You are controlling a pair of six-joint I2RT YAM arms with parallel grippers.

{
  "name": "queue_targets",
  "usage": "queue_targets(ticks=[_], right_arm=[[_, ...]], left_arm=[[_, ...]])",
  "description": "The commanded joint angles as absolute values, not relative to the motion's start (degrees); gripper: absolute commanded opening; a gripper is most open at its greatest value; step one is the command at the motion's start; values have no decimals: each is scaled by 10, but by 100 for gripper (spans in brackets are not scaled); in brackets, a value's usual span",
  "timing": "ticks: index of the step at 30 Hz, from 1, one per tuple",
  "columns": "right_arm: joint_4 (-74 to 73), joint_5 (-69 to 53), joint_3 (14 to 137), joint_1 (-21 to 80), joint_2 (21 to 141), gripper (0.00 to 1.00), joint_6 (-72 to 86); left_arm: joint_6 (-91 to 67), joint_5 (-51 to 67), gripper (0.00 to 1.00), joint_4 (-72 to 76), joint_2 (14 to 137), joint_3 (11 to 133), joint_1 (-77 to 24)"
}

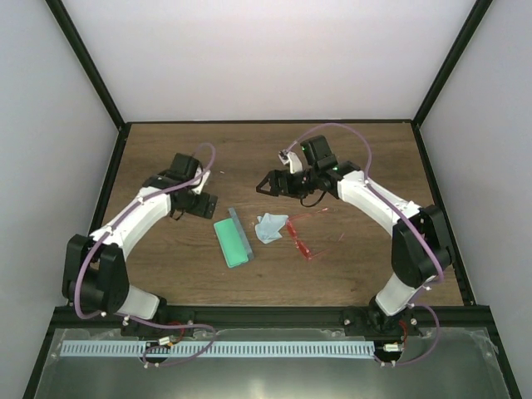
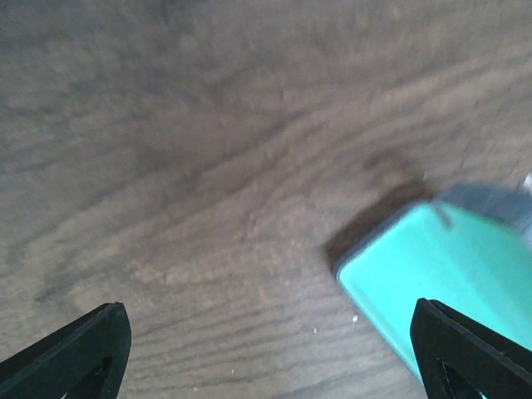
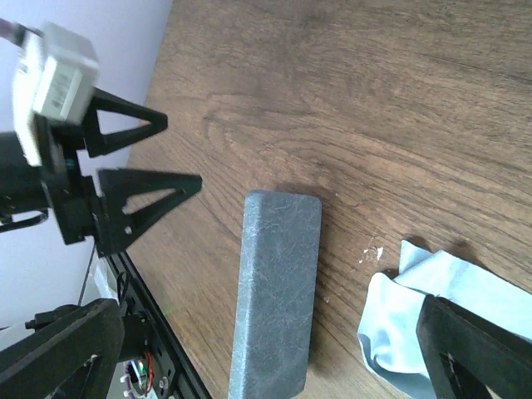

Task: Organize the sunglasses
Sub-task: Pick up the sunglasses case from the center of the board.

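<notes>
Brown wood-grain table [image 1: 374, 154] is filling the space between pale walls. Over its middle the right gripper [image 1: 268, 186] is hanging with its fingers aimed toward the left arm's side. Its own wrist view is showing both fingers spread wide with nothing pinched between them.

Just ahead of those fingertips and slightly toward the robot, the grey-blue case [image 1: 233, 239] is lying lengthwise, and its teal lining is showing from above, so it is probably lying open. Beside the case, almost under the right gripper's near side, the light blue cloth [image 1: 270, 226] is lying crumpled.

Behind the right gripper's pointing direction, and nearer the bases than the cloth, the sunglasses [image 1: 298, 236] are lying flat on the wood just beside the cloth. Neither wrist camera is catching them. Their red front is running diagonally, from the end near the cloth down toward the right arm's base. The slim arms are looking unfolded and are trailing away from the case.

The left gripper [image 2: 266, 306] is hovering on the far side of the case from the sunglasses, likewise spread and empty, with only the case's teal corner in its view.

The right gripper is therefore sitting clearly nearer. To pick up the frame it is probably needing to swing back toward its own base and turn its jaws across that diagonal.
</notes>
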State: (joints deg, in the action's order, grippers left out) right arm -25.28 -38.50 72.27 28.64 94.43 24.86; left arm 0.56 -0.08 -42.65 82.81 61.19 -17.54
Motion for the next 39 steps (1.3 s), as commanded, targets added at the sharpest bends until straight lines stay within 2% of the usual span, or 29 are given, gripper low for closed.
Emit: queue_targets(ticks=[1, 6, 10, 13, 15, 23, 39], right_arm=[[-267, -385, 737, 279, 943, 99, 233], [-288, -390, 764, 274, 967, 99, 219], [-304, -387, 789, 271, 986, 99, 206], [-303, -388, 792, 267, 992, 100, 205], [-303, -391, 791, 264, 997, 100, 203], [-307, -401, 804, 250, 1015, 99, 199], [-302, -412, 808, 235, 1033, 99, 203]], left_arm=[[79, 15, 94, -443, 832, 581, -174], [90, 47, 93, -442, 857, 582, -174], [94, 83, 82, -409, 862, 566, -175], [98, 100, 60, -388, 867, 557, -176], [102, 105, 54, -383, 878, 559, -176], [125, 116, 53, -380, 942, 586, -179], [126, 120, 39, -370, 1034, 623, -191]])
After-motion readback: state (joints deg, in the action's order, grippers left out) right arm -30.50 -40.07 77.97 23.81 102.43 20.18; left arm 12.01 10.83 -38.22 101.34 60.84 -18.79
